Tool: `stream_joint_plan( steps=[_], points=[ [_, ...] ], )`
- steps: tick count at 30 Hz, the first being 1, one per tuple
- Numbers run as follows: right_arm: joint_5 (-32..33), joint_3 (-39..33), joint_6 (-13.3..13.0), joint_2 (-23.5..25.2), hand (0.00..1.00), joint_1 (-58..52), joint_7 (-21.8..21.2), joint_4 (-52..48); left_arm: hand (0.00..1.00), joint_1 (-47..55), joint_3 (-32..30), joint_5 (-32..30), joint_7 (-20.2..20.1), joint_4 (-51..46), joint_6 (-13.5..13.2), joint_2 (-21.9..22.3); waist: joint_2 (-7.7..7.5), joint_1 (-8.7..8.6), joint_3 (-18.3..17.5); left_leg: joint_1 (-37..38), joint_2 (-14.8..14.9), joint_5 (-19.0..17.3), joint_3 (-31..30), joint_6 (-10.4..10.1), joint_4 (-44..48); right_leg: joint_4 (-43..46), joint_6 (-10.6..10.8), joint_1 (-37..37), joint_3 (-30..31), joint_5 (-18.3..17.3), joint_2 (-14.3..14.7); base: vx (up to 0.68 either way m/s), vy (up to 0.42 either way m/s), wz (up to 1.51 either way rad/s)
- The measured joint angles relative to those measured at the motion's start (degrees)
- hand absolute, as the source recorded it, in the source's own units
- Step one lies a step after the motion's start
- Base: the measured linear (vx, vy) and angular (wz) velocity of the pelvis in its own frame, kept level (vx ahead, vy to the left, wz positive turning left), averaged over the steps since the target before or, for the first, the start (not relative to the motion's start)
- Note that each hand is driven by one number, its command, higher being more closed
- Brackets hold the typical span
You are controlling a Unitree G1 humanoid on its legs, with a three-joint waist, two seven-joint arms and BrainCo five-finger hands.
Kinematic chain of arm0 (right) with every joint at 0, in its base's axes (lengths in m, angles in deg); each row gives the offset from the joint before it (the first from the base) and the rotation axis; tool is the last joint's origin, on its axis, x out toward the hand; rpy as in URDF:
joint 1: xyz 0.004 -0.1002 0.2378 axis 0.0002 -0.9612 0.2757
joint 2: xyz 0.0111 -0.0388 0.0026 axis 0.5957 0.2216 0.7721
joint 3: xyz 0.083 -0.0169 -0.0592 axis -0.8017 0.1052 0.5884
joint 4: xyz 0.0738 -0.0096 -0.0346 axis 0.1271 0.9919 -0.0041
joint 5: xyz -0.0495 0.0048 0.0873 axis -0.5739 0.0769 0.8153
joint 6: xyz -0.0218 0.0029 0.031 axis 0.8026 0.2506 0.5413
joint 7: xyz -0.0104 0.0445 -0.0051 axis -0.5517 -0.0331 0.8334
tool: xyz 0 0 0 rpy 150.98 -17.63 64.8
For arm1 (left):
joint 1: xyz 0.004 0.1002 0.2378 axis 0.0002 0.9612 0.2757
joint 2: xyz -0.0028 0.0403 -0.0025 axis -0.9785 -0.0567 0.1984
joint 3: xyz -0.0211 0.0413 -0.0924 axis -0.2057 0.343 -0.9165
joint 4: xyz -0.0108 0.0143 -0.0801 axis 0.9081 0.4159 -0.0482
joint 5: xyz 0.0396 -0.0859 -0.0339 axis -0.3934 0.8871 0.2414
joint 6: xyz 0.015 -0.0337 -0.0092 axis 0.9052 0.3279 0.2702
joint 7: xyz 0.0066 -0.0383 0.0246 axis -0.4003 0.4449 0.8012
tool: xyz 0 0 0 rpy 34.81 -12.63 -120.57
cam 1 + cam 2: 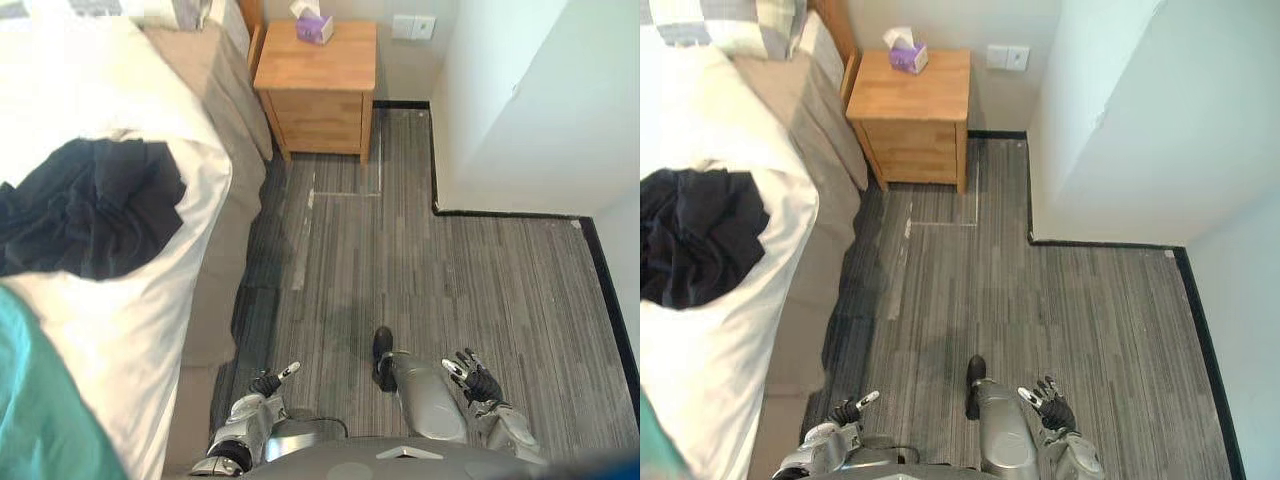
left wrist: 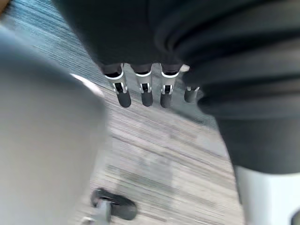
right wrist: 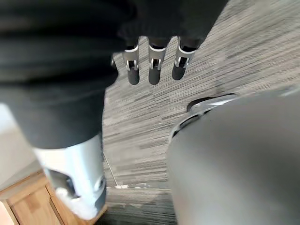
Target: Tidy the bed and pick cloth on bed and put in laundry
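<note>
Dark cloth (image 1: 92, 205) lies crumpled on the bed (image 1: 150, 300), on the white cover near its edge and well apart from both our hands. We stand beside the bed on the striped floor (image 1: 450, 270). Our left hand (image 1: 268, 384) and right hand (image 1: 472, 380) hang low at our sides with fingers loose and straight, holding nothing, which suits a reach not yet begun. A teal patch (image 1: 35, 400) at the near corner may be more fabric; we cannot tell.

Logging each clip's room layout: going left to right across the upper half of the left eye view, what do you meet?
black cloth → wooden nightstand → wall switch plate → white wall
</note>
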Motion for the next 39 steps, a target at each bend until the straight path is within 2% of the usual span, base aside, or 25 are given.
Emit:
stream_joint_plan(
  steps=[1, 2, 4, 5, 7, 9, 10, 11, 13, 15, 16, 17, 18, 19, 20, 22, 25, 29, 31, 32, 34, 35, 36, 37, 39],
  points=[
    [0.0, -0.1, -0.1, 0.0, 0.0, -0.2, 0.0, 0.6, 0.0, 0.0, -0.6, 0.0, 0.0, -0.2, -0.7, 0.0, -0.02, 0.39, 0.0, -2.0, 0.0, -2.6, 0.1, 0.4, 2.2, -0.9, -0.3, 2.0, -0.1, -0.3, 0.2, 0.44, -0.207, 0.1],
    [-0.2, -0.4, -0.2, 0.1, 0.0, -0.6, -0.1, 1.7, 0.0, 0.0, -1.1, 0.4, -0.3, -0.6, -1.5, 0.1, -0.86, 1.02, 0.5, -4.2, -1.4, -5.8, 1.0, 1.1, 1.7, -2.6, 0.0, 5.8, -0.3, -0.8, 0.3, 0.42, -0.206, 0.0],
    [-1.7, -0.5, -0.3, 0.2, 0.0, -0.9, -0.4, 1.5, 0.0, 1.1, -1.3, 0.9, -1.1, -2.5, -1.7, 0.4, -0.86, 1.75, 0.5, -6.1, -4.0, -8.3, 3.0, 0.9, -6.3, -4.7, 0.2, 10.2, -0.4, -1.8, 0.1, 0.32, -0.14, -0.04],
    [-2.2, -0.5, -0.3, 0.3, 0.0, -0.8, -0.6, 1.1, 0.0, 1.5, -1.3, 0.9, -1.5, -3.0, -1.6, 0.4, -0.87, 2.14, 0.5, -6.8, -5.7, -8.8, 5.5, 1.1, -14.3, -5.9, 0.5, 12.6, -0.3, -2.5, 0.1, 0.31, -0.073, -0.04],
    [-2.2, -0.5, -0.3, 0.4, 0.0, -0.8, -1.0, 0.9, 0.0, 2.0, -1.7, 0.9, -1.5, -4.1, -1.2, 0.7, -0.94, 3.01, 0.5, -6.9, -8.0, -8.0, 9.2, 1.6, -27.3, -7.4, 0.5, 15.3, -0.6, -3.3, 0.1, 0.33, -0.036, 0.07],
    [-2.2, -0.6, -0.3, 0.6, 0.0, -1.1, -1.1, 0.9, 0.0, 2.7, -1.8, 1.0, -1.1, -4.4, -1.2, 0.8, -1.03, 3.09, 0.5, -6.4, -9.0, -4.6, 15.4, 2.5, -37.9, -8.7, 1.0, 18.0, -2.6, -4.3, 0.1, 0.33, 0.007, 0.43],
    [-2.2, -0.6, -0.4, 0.6, 0.0, -1.4, -1.1, 0.9, 0.0, 2.7, -1.8, 1.0, -1.0, -4.4, -1.1, 0.8, -1.16, 3.03, 0.4, -6.0, -8.9, -2.6, 21.7, 3.5, -42.3, -9.5, 1.5, 19.8, -4.6, -4.8, 0.0, 0.42, 0.041, 0.64],
    [-2.2, -0.6, -1.0, 0.6, 0.0, -1.6, -1.2, 0.9, 0.0, 2.6, -1.8, 1.0, -1.1, -4.3, -1.1, 0.8, -1.29, 3.03, 0.4, -5.7, -8.5, -1.7, 28.6, 5.1, -44.3, -9.7, 2.7, 20.9, -6.6, -5.7, -0.3, 0.43, 0.057, 0.66],
    [-2.2, -0.6, -1.8, 0.6, 0.0, -1.5, -1.2, 1.0, 0.0, 2.5, -1.9, 1.0, -1.0, -4.3, -1.0, 0.6, -1.62, 2.96, 0.2, -5.0, -8.6, -0.8, 36.9, 6.7, -45.5, -9.5, 5.1, 22.4, -9.2, -7.4, -1.5, 0.48, 0.154, 0.73],
    [-2.9, -0.6, -2.1, 0.5, 0.0, -0.9, -1.2, 1.1, 0.0, 2.9, -3.1, 1.3, -1.0, -4.2, -0.9, 0.6, -2.63, 3.21, -0.4, -4.9, -9.9, -0.4, 38.3, 8.6, -46.1, -6.2, 7.0, 22.5, -11.0, -11.7, -3.8, 0.41, 0.164, 0.65],
    [-4.2, -0.6, -2.1, 0.5, 0.0, -0.4, -1.1, 1.5, 0.0, 3.1, -3.6, 2.3, -0.9, -4.2, 0.0, 0.1, -3.71, 3.37, -1.0, -4.4, -10.9, -1.4, 38.6, 13.2, -44.5, -0.9, 8.9, 21.8, -12.7, -15.7, -6.3, 0.46, 0.199, 0.51],
    [-5.3, -0.4, -2.0, 0.3, 0.0, 0.8, -1.2, 2.0, 0.0, 3.0, -3.9, 2.7, -0.5, -3.8, 0.6, 0.1, -4.08, 3.85, -1.6, -3.9, -12.5, -3.4, 37.7, 16.2, -43.9, 10.6, 12.1, 18.4, -13.2, -18.4, -9.8, 0.55, 0.252, 0.5],
    [-5.7, -0.3, -2.0, 0.4, 0.0, 1.3, -1.2, 2.1, 0.0, 3.0, -3.9, 2.7, -0.3, -3.8, 0.7, 0.1, -4.52, 4.07, -1.7, -3.4, -13.4, -3.8, 36.8, 16.4, -44.1, 17.8, 12.1, 15.8, -13.1, -18.3, -12.0, 0.48, 0.252, 0.63],
    [-6.2, 0.1, -1.9, 1.2, 0.0, 2.1, -1.5, 2.2, 0.0, 3.2, -3.9, 2.7, 0.0, -3.7, 0.8, -0.4, -5.26, 4.01, -1.9, -2.4, -14.8, -4.8, 34.1, 17.6, -44.3, 31.8, 10.8, 10.7, -13.0, -14.9, -15.8, 0.49, 0.233, 1.12],
    [-6.7, 0.2, -1.6, 2.0, 0.0, 2.4, -1.7, 2.7, 0.0, 3.2, -3.8, 2.8, 0.1, -3.4, 0.8, -0.6, -5.65, 3.51, -1.9, -0.7, -15.5, -5.6, 30.5, 17.7, -44.3, 39.1, 10.4, 8.5, -12.9, -14.7, -17.6, 0.51, 0.202, 1.35],
    [-6.7, 1.2, -1.5, 2.2, 0.0, 2.5, -2.2, 2.8, 0.0, 3.4, -3.8, 3.3, 0.0, -2.9, 0.7, -0.8, -5.15, 3.61, -1.8, 3.1, -15.8, -5.6, 24.5, 17.7, -45.6, 40.9, 10.6, 7.5, -12.0, -14.8, -17.6, 0.5, 0.083, 1.49],
    [-6.6, 2.0, -2.7, 2.1, 0.0, 3.0, -2.5, 2.6, 0.0, 4.2, -2.8, 3.4, 0.0, -3.0, 0.7, -1.4, -4.5, 3.95, -1.6, 8.7, -15.6, -5.2, 16.1, 16.3, -49.0, 35.0, 10.9, 5.9, -8.5, -14.8, -16.5, 0.38, -0.055, 1.71],
    [-3.3, 2.1, -2.8, 2.2, 0.0, 4.2, -2.5, 2.5, 0.0, 5.1, -2.3, 3.3, -0.3, -4.0, 1.0, -2.4, -5.0, 4.25, -2.0, 9.7, -15.1, -5.7, 2.8, 11.7, -49.7, 15.5, 13.3, 2.9, 3.4, -13.0, -13.0, 0.33, -0.236, 1.69],
    [-1.9, 2.1, -2.8, 2.4, 0.0, 4.2, -2.5, 2.5, 0.0, 5.2, -2.1, 3.3, -0.6, -4.2, 1.0, -2.3, -5.11, 4.29, -2.1, 9.6, -14.9, -5.7, -2.3, 9.5, -49.8, 6.6, 13.2, 3.0, 10.2, -9.7, -10.8, 0.24, -0.335, 1.74],
    [-1.0, 2.3, -2.8, 2.5, 0.0, 4.2, -2.4, 2.6, 0.0, 5.3, -2.1, 3.3, -1.3, -4.2, 0.9, -2.5, -5.74, 4.44, -2.5, 9.3, -15.2, -6.3, -6.1, 8.2, -49.5, 0.1, 12.6, 3.5, 15.8, -5.7, -9.6, 0.2, -0.423, 1.42],
    [-0.8, 2.6, -2.9, 2.9, 0.0, 4.1, -2.4, 2.8, 0.0, 5.8, -2.2, 3.1, -2.4, -4.2, 0.4, -3.7, -8.15, 4.43, -3.6, 8.3, -16.9, -7.4, -9.5, 6.7, -48.7, -2.0, 12.4, 3.5, 19.8, 0.2, -10.2, 0.17, -0.462, 1.21],
    [-0.7, 2.8, -3.3, 2.2, 0.0, 4.7, -2.4, 3.3, 0.0, 6.0, -2.3, 3.1, -2.8, -4.2, 0.2, -2.8, -5.76, 4.5, -4.2, 7.8, -14.7, -7.9, -10.6, 5.3, -47.9, -0.2, 11.6, 3.5, 18.2, -1.1, -8.4, 0.15, -0.424, 0.71],
    [-0.4, 2.9, -3.9, 1.7, 0.0, 4.7, -2.5, 3.3, 0.0, 6.6, -2.3, 3.1, -3.1, -4.3, 0.1, -2.3, -5.03, 4.62, -4.7, 7.5, -13.7, -8.2, -10.5, 4.8, -47.8, -0.5, 10.8, 3.7, 17.3, -1.6, -7.7, 0.2, -0.431, 0.62],
    [0.2, 3.5, -4.5, 0.8, 0.0, 5.4, -2.5, 3.3, 0.0, 7.1, -2.4, 3.2, -3.5, -4.2, 0.2, -1.5, -3.07, 4.4, -4.8, 7.7, -11.7, -8.7, -11.2, 4.0, -48.1, -0.3, 10.0, 4.6, 14.6, -1.8, -6.4, 0.16, -0.302, 0.57],
    [0.3, 4.6, -4.6, 0.1, 0.0, 5.5, -2.6, 3.4, 0.0, 7.5, -2.5, 3.2, -3.6, -4.2, 0.3, -0.9, -1.94, 4.34, -5.2, 8.2, -9.7, -8.3, -12.2, 2.5, -48.6, -0.2, 9.0, 5.7, 12.5, -2.5, -4.8, 0.14, -0.24, 0.51]
  ],
)
